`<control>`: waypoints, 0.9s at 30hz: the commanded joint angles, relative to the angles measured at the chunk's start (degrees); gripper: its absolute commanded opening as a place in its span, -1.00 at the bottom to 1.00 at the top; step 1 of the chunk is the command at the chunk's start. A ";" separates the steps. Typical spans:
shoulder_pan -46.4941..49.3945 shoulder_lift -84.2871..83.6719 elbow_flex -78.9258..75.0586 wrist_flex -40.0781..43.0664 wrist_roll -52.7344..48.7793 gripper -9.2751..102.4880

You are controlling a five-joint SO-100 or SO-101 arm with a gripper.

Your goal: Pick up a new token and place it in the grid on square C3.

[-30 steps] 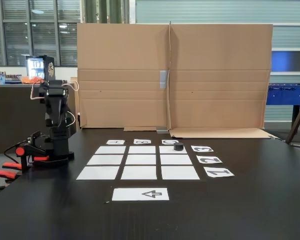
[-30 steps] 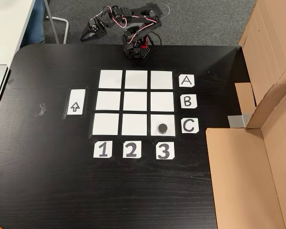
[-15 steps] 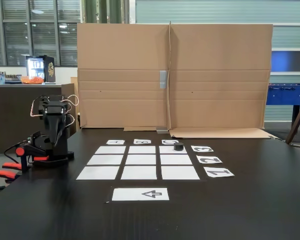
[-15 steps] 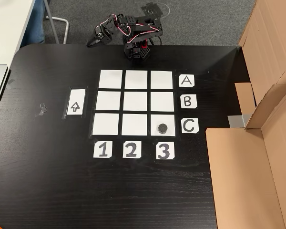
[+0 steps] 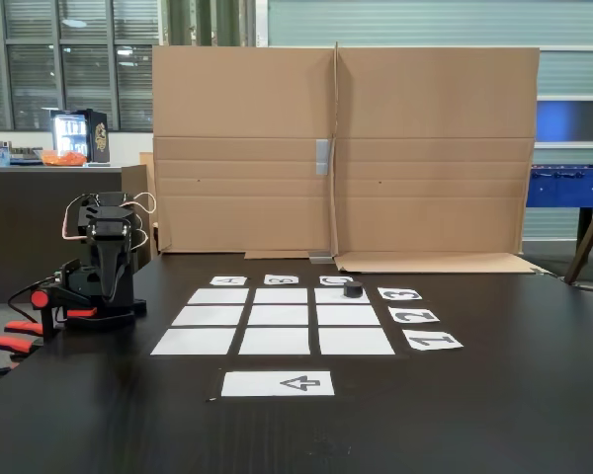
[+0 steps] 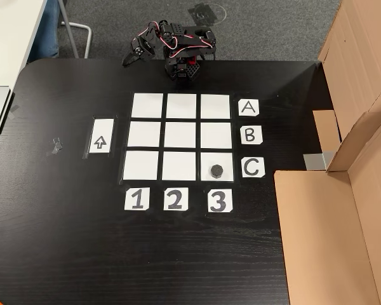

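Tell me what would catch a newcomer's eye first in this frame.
The white three-by-three grid on the black table, edged by labels A, B, C and 1, 2, 3, stands out most. One black token sits on square C3, the corner cell by the C and 3 labels. The arm is folded at the table's far edge; tall cardboard sheets wall one side.

The small black puck-like token (image 6: 216, 170) lay on square C3 (image 6: 223, 160), the corner cell of the three-by-three grid of white paper rectangles (image 6: 181, 136) beside the "C" label (image 6: 252, 167) and above the "3" label (image 6: 219, 200) in the top-down fixed view. The white arrow sheet (image 6: 101, 136) lay left of the grid there. The black arm's gripper (image 6: 128, 60) sat folded beyond the grid's A row, at the black table's (image 6: 70, 241) far edge. The brown cardboard panel (image 5: 341, 148) stood behind the grid in the level fixed view.
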 commanded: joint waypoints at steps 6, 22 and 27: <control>-0.18 0.44 0.70 -0.62 -0.26 -0.85; 0.53 0.35 2.37 -7.12 1.49 -0.84; 0.62 0.18 2.37 -6.33 1.49 -0.83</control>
